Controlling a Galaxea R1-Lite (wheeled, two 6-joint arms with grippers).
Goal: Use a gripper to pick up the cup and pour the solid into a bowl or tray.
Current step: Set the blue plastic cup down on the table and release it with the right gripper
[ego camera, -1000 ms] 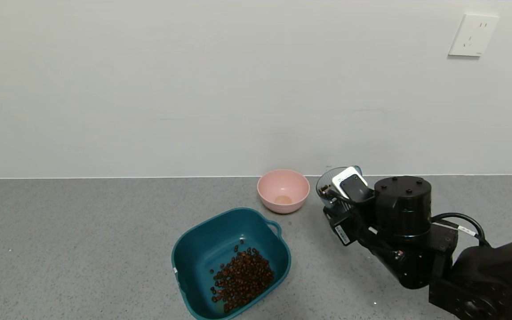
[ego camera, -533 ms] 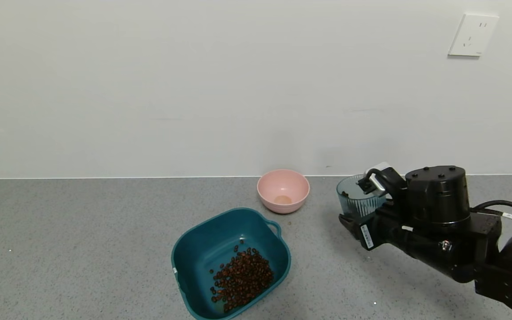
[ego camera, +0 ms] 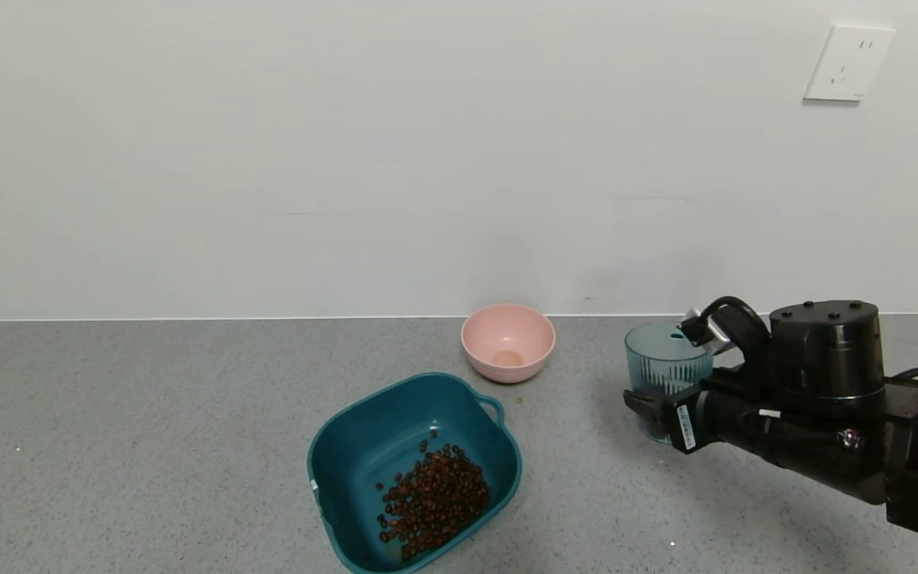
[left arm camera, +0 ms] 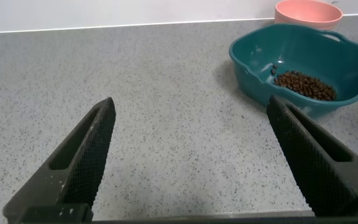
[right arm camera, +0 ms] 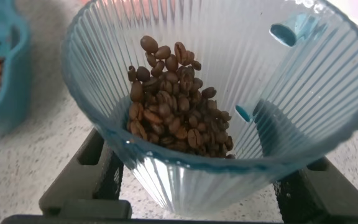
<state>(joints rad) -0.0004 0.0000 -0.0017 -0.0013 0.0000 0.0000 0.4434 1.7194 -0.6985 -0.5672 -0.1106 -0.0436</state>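
My right gripper (ego camera: 654, 406) is shut on the ribbed blue-grey cup (ego camera: 666, 363) and holds it upright at the right of the table, right of the pink bowl. In the right wrist view the cup (right arm camera: 229, 93) sits between the two black fingers (right arm camera: 98, 168), with a pile of brown beans (right arm camera: 176, 99) inside. The dark teal tub (ego camera: 411, 381) stands at front centre with beans (ego camera: 435, 498) on its floor. My left gripper (left arm camera: 190, 106) is open and empty above bare table, the tub (left arm camera: 253, 56) ahead of it.
A small round pink bowl (ego camera: 508, 341) stands by the wall behind the tub; it also shows in the left wrist view (left arm camera: 308, 11). The grey speckled table (ego camera: 148, 446) ends at a white wall with an outlet (ego camera: 849, 64).
My right gripper has moved right, away from the pink bowl, and turned the cup from tilted to upright. The beans in the tub have not changed.
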